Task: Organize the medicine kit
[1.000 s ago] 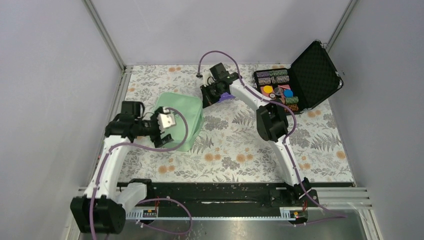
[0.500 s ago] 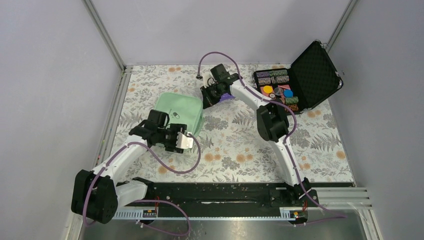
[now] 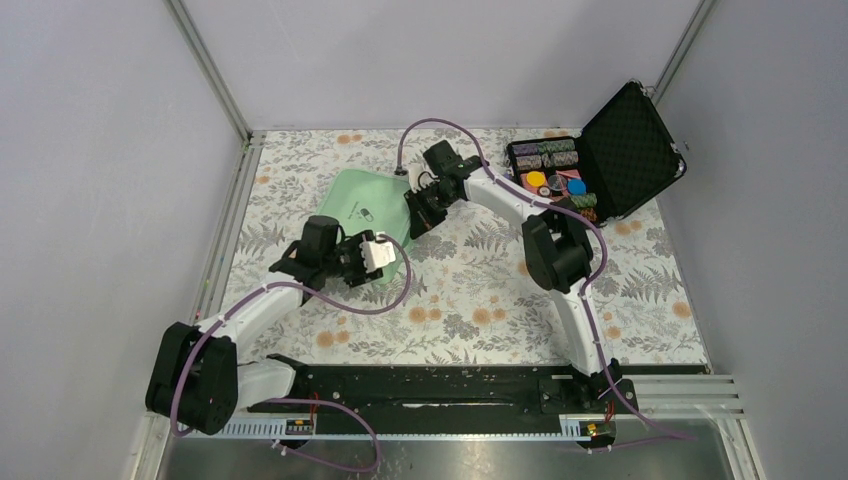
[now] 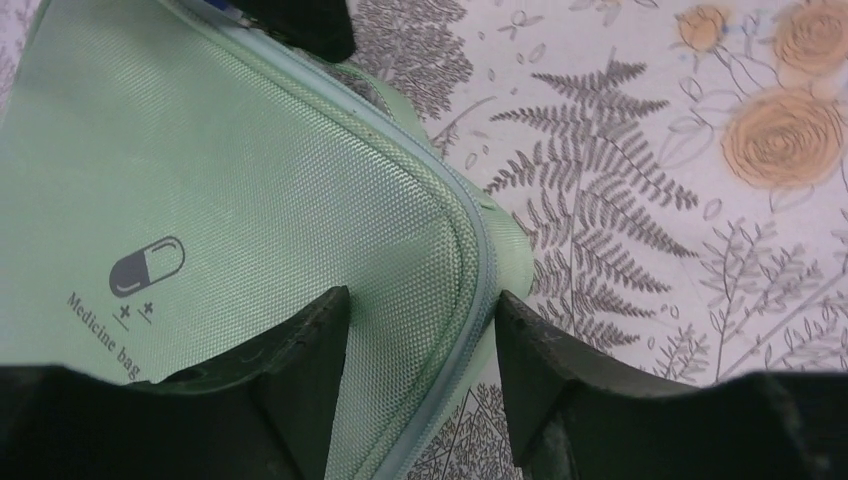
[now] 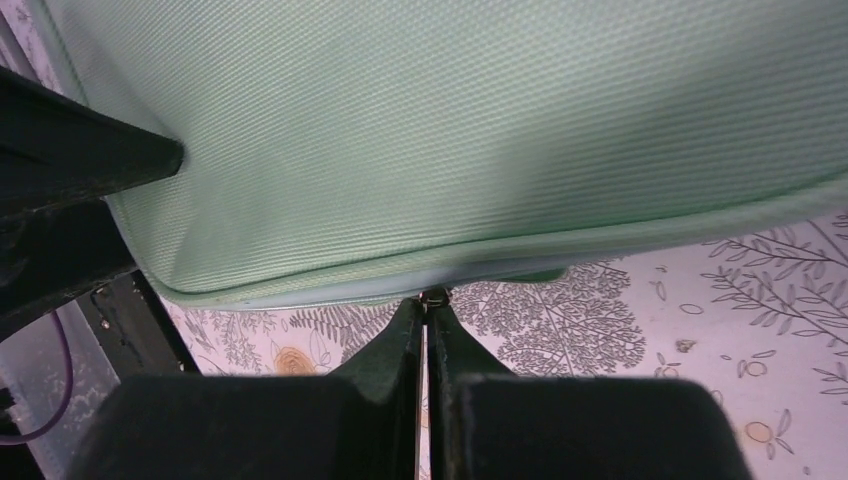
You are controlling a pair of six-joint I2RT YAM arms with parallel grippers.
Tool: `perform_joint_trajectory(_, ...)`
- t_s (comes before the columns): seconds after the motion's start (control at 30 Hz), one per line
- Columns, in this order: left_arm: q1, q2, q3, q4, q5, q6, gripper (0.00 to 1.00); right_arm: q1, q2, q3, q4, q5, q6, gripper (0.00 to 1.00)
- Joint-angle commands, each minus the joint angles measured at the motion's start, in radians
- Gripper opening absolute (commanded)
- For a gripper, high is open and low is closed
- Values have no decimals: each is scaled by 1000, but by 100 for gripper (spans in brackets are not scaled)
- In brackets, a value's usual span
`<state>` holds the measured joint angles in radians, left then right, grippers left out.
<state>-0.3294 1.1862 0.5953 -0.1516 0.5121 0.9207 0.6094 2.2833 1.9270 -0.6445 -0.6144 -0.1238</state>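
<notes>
- As I find it from the overhead view, the medicine kit [image 3: 362,200] lies closed and flat on the floral table [image 3: 480,290], left of centre and toward the far side, turned so that one rounded corner faces the arm bases.
- Its lid is uppermost: the grey pill logo [image 4: 147,266] and the words "Medicine bag" read clearly in the left wrist view. The zipper track [image 4: 470,230] runs shut around the corner shown there.
- The zipped right-hand side is the line that matters. It runs from the far right of the kit, where my right arm sits, down to the near right corner, where my left arm sits.
- The right gripper [image 5: 425,305] is pressed closed, fingertips together. It seems to pinch the small zip pull [image 5: 433,294] just below the kit's edge, and the kit's body lies directly ahead of its fingertips.
- The left gripper [image 4: 418,300] is about half open and straddles the near right corner. One finger is over the lid and the other is beyond the edge over the table; it holds the corner between them.
- Judgement: the step in hand is unzipping. The pull would travel along that side toward the left gripper, which is the nearer one to brace the corner and has already closed on it.
- Risk, as I judge it: an unbraced kit would slide with the pull rather than open.
- The black foam-lined case [image 3: 625,150] of chips stands open, well apart at the far right.
</notes>
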Motion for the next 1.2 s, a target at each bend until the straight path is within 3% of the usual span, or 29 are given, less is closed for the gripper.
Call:
perform_joint_trajectory(0.0,-7,24,-7,263,-113,-179,45,44,-86,-23,-65,-97,47,0)
perform_joint_trajectory(0.2,-59,65,-16,401,-150,-395,44,55,-99,-16,-28,-172,64,0)
perform_joint_trajectory(0.3,-92,86,-2,448,-239,-435,43,56,-99,-22,-28,-174,66,0)
perform_joint_trajectory(0.43,-88,112,35,484,-258,-506,44,56,-102,-23,-26,-198,59,0)
perform_joint_trajectory(0.53,-93,128,58,475,-222,-538,56,55,-101,-22,-25,-200,53,0)
perform_joint_trajectory(0.67,-82,68,145,215,-120,-485,71,25,-100,-44,4,-163,98,0)
perform_joint_trajectory(0.83,31,-80,217,87,48,-499,88,-3,-98,-33,-48,-110,37,0)
perform_joint_trajectory(0.93,103,4,329,111,1,-649,90,-3,-91,-18,-75,-85,-9,0)
perform_joint_trajectory(1.07,199,248,538,127,-135,-960,88,-4,-83,-5,-86,-49,-60,0)
perform_joint_trajectory(1.17,260,427,689,118,-184,-1112,86,-3,-71,21,-114,-15,-107,0)
